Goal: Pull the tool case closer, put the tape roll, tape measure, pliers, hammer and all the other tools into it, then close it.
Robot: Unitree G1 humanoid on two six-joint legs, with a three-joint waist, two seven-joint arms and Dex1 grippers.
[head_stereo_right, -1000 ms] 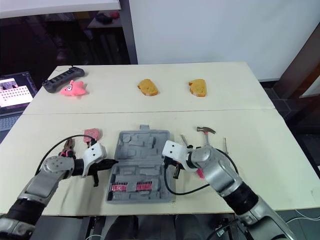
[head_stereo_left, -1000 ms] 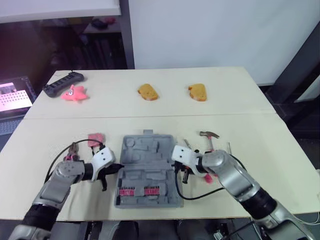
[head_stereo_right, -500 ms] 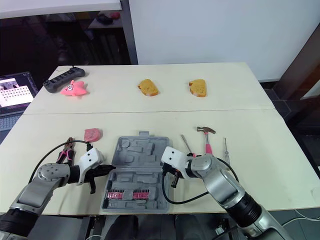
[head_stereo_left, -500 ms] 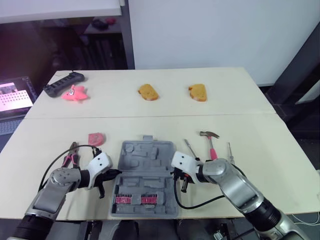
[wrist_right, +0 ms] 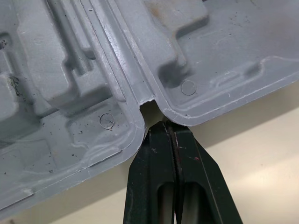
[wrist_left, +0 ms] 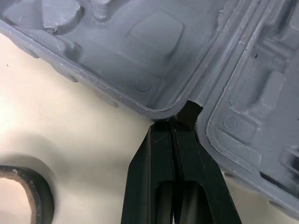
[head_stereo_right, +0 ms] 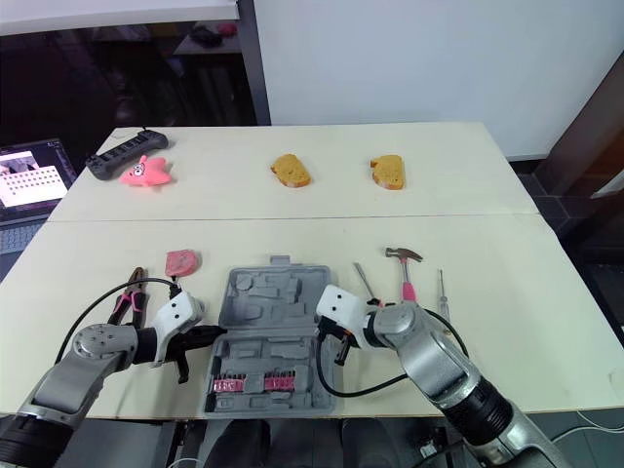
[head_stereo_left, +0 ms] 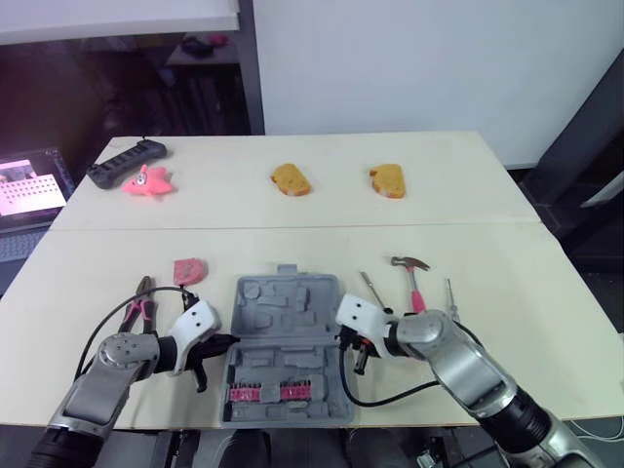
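**A:** Look at the tool case [head_stereo_left: 292, 297]. It lies open at the near edge of the surface [head_stereo_left: 507, 322], lid flat and the tray with the pink bits nearest the robot.

**B:** And both arms are on it. Left pincer [wrist_left: 174, 128] is squeezed to a narrow point with nothing between the fingers, its tip nosed into the hinge notch on that side.

**A:** Same on the other side. Right pincer [wrist_right: 169, 127] is pressed together and empty, its tip just at the opposite notch. I'd say that's deliberate: a closed tip in each notch drags the case evenly, so it doesn't swivel.

**B:** Makes sense. The pull looks about finished to me, and nothing is packed yet. The pliers [head_stereo_left: 139, 302] and the pink tape measure [head_stereo_left: 188, 269] lie left of the case, apart from it.

**A:** The hammer [head_stereo_left: 409, 276] and a screwdriver [head_stereo_left: 371, 289] lie on the right, close beside the lid. That puts each lot near its own arm.

**B:** I can make out the tape measure from here.

**A:** Next, I reckon, those pincers must open and go for the tools.
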